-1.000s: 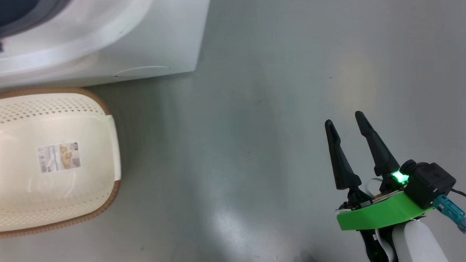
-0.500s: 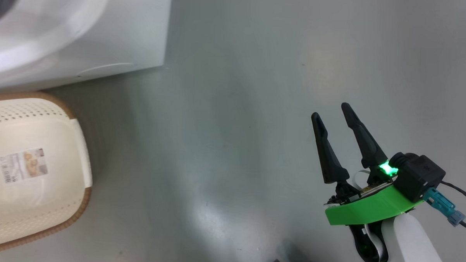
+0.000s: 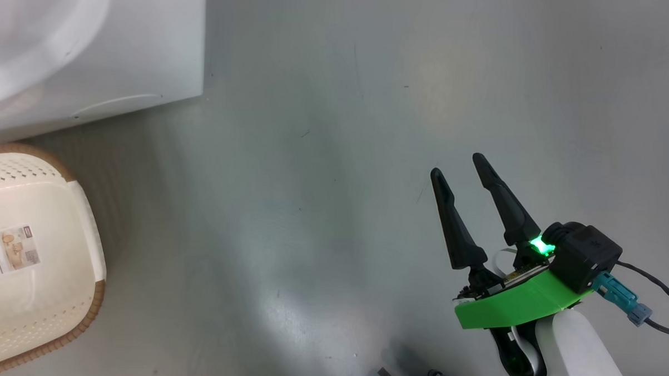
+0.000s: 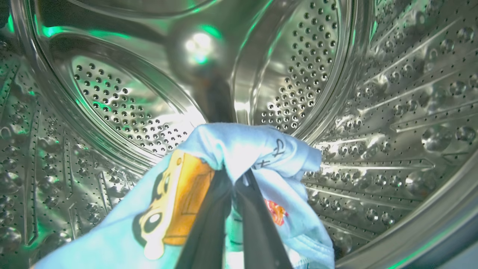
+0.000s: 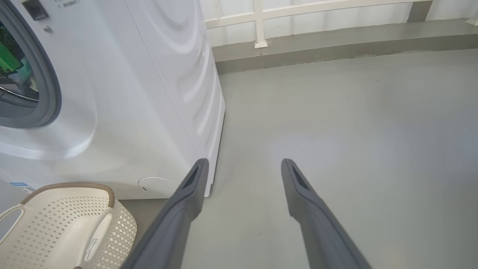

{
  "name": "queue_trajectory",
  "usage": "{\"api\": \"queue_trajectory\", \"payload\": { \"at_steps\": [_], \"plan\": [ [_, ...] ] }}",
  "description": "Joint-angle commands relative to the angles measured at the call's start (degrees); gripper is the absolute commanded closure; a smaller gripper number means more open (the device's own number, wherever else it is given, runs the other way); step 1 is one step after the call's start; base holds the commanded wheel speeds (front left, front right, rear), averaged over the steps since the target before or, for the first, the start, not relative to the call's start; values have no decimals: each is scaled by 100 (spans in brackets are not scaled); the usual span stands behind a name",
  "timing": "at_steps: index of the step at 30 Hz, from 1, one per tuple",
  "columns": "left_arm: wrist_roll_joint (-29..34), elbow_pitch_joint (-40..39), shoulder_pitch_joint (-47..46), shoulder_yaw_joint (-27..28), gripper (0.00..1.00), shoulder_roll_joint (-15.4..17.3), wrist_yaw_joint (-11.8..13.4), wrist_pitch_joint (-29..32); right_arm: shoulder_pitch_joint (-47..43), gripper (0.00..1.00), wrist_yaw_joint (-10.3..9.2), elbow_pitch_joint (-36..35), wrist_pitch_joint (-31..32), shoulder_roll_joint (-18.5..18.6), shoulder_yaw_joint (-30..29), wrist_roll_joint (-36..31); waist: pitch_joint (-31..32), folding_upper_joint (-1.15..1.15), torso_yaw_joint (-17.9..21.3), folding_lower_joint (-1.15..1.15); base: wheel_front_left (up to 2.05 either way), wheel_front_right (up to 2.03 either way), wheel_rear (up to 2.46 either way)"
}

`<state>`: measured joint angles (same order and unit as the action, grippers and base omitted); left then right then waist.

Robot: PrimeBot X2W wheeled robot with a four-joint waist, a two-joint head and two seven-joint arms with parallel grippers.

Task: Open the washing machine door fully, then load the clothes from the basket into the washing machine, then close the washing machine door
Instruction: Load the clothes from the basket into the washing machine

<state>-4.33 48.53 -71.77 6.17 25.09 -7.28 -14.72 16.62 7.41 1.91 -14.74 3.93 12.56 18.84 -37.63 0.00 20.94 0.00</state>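
In the left wrist view my left gripper [image 4: 233, 181] is shut on a light blue garment [image 4: 242, 149] printed with an orange-brown bear. It holds the garment inside the steel perforated drum [image 4: 373, 112] of the washing machine [image 5: 149, 93]. The machine's white front [image 3: 122, 47] fills the head view's top left. The cream basket [image 3: 94, 307] stands on the floor before it, its bare bottom showing a paper label. My right gripper [image 3: 456, 164] hangs open over the floor to the right, holding nothing. The washing machine door is out of view.
Grey floor spreads to the right of the machine. In the right wrist view the basket [image 5: 56, 220] sits at lower left below the round service cap [image 5: 157, 186]. A low ledge and white railing [image 5: 261, 22] run along the far wall.
The head camera has swung to the right, so the machine and basket sit farther left in its picture. My right gripper stays open in about the same pose.
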Motion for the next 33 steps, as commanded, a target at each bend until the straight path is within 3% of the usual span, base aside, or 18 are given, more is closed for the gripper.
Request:
{"api": "queue_trajectory", "payload": {
  "at_steps": [1, 10, 33],
  "plan": [
    [11, -71, -25, 5, 0, 330, -1, -28, -93, 0, 8, -101, -26, 54, 143, 98, 5, 0, -5, 0, 0, 0, 0],
    [-129, 113, -60, -27, 0, 264, -13, -28, -76, 0, 8, -95, -26, 54, 145, 94, 59, 0, -103, 0, 0, 0, 0],
    [-565, -113, 805, 76, 0, -273, -20, -28, -138, 0, 8, -135, -26, 194, 4, 42, 280, 0, -520, 0, 0, 0, 0]
  ]
}}
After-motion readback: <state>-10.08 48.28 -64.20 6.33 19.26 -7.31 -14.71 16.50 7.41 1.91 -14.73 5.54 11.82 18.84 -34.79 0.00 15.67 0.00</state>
